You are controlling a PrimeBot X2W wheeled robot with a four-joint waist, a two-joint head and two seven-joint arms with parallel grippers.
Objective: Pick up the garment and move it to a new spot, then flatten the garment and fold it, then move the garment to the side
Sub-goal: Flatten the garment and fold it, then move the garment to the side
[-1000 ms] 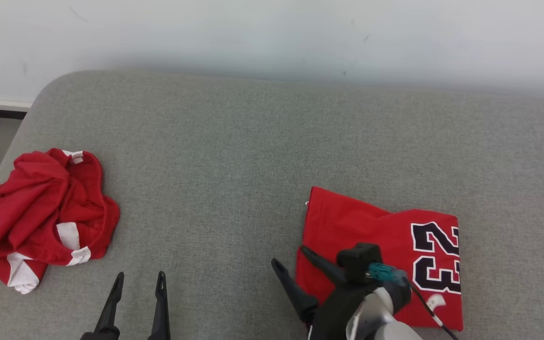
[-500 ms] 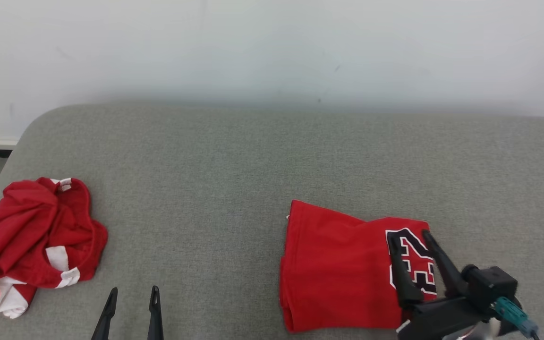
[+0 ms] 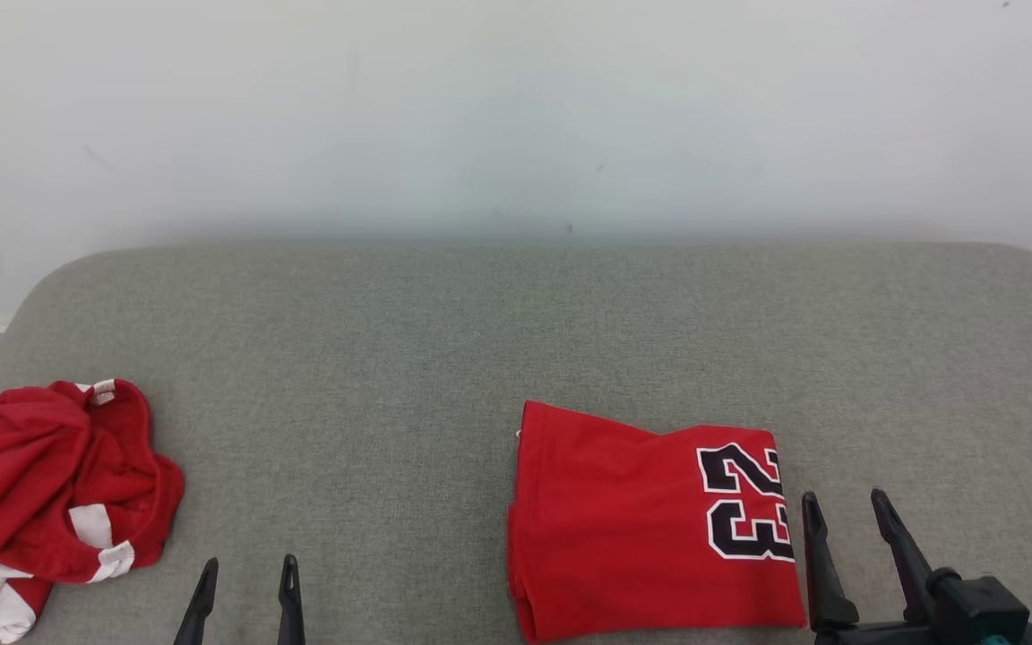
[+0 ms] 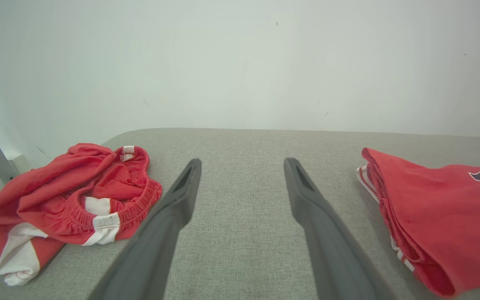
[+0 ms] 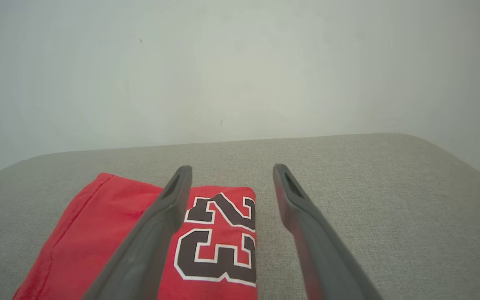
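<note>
One marking can be read: the number 23 (image 3: 744,502), in black block digits outlined in white, printed on the folded red fabric garment (image 3: 614,528) near its right edge. The digits lie sideways in the head view. In the left wrist view only a dark, unreadable corner of the print shows.

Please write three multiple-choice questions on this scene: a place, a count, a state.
1. The folded garment lies where from the right gripper? A. on its left B. on its right C. on top of it
2. How many red garments lie on the grey surface? A. one B. two C. three
3. The right gripper is: A. open, empty B. shut on cloth C. shut, empty
1 A: it lies left of the fingers. 2 B: one folded, one crumpled garment. 3 A: fingers apart, nothing between.
</note>
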